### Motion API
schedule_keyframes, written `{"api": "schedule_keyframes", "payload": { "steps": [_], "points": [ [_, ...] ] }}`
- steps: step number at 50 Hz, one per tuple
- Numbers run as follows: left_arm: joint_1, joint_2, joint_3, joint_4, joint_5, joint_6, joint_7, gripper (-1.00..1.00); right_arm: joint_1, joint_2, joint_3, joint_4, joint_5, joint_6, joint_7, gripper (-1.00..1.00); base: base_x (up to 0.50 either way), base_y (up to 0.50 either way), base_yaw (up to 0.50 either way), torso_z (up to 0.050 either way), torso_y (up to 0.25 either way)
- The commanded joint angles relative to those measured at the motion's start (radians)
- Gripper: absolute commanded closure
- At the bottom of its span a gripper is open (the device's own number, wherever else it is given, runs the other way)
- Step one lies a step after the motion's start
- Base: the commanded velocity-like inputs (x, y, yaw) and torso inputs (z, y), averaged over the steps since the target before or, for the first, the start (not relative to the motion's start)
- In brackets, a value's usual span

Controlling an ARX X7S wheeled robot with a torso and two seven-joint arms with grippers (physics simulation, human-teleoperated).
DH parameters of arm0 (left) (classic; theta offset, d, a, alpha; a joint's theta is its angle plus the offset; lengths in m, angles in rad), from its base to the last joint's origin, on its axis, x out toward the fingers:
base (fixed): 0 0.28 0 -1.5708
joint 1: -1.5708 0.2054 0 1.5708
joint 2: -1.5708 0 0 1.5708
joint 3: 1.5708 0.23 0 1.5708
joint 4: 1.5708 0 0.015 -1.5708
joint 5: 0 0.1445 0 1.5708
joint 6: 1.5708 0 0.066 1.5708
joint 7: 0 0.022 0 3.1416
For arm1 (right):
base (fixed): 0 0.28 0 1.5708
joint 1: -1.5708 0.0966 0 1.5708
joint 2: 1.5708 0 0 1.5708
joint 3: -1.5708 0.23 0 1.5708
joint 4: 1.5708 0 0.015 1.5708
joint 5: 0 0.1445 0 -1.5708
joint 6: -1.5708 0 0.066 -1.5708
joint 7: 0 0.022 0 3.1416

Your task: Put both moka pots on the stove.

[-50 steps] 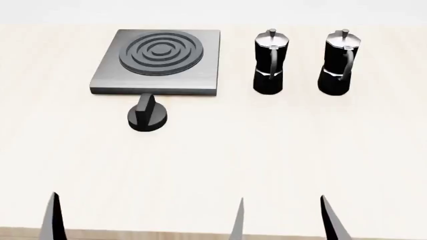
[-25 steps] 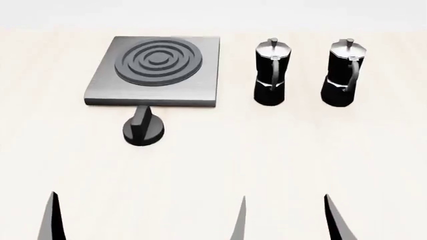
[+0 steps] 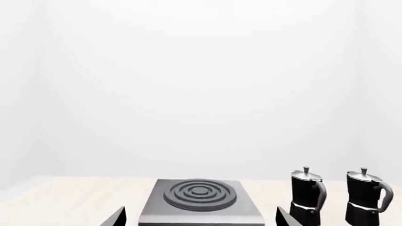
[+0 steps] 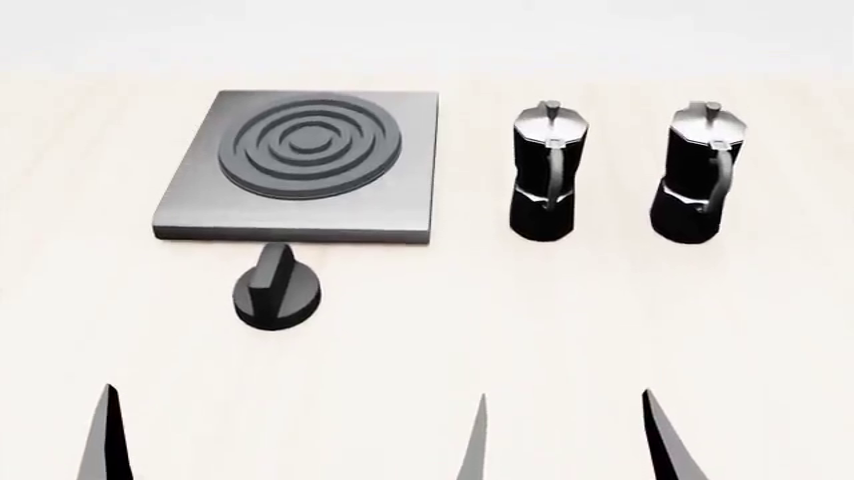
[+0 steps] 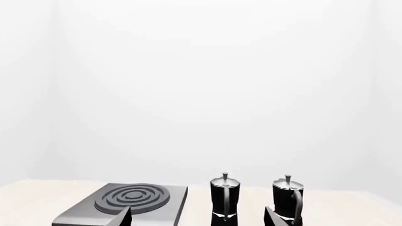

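Note:
Two black moka pots with silver lids stand upright on the table, side by side, to the right of the stove: one (image 4: 543, 175) nearer it, the other (image 4: 697, 175) further right. The stove (image 4: 300, 200) is a grey square plate with a ringed burner (image 4: 310, 145); nothing stands on it. My left gripper (image 3: 199, 217) is open and empty, facing the stove (image 3: 199, 209) from well short of it. My right gripper (image 5: 197, 217) is open and empty, facing the gap between the stove (image 5: 125, 205) and the nearer pot (image 5: 224, 200). Only fingertips (image 4: 107, 440) (image 4: 667, 440) show in the head view.
A squat round black knob (image 4: 276, 290) lies on the light wooden table (image 4: 534, 330) just in front of the stove. A thin third fingertip (image 4: 474, 445) shows at the bottom of the head view; I cannot tell whose. A white wall stands behind.
In the head view the stove, knob and both pots have slid down the picture as the view shifted. Nothing on the table has moved. The fingertips stay where they were.

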Motion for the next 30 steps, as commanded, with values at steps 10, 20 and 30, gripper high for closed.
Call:
{"api": "schedule_keyframes", "payload": {
  "steps": [10, 20, 30],
  "points": [
    [0.0, -0.013, 0.009, -0.008, -0.006, 0.01, -0.015, -1.0, 0.001, 0.013, -0.017, 0.011, 0.001, -0.011, 0.013, -1.0, 0.17, 0.0, 0.0, 0.0, 0.0],
    [-0.001, -0.02, 0.012, -0.01, -0.011, 0.013, -0.021, -1.0, 0.003, 0.018, -0.023, 0.019, 0.004, -0.014, 0.019, -1.0, 0.17, 0.0, 0.0, 0.0, 0.0],
    [-0.003, -0.025, 0.017, -0.013, -0.013, 0.016, -0.028, -1.0, 0.002, 0.024, -0.031, 0.02, 0.005, -0.018, 0.025, -1.0, 0.17, 0.0, 0.0, 0.0, 0.0]
  ]
}}
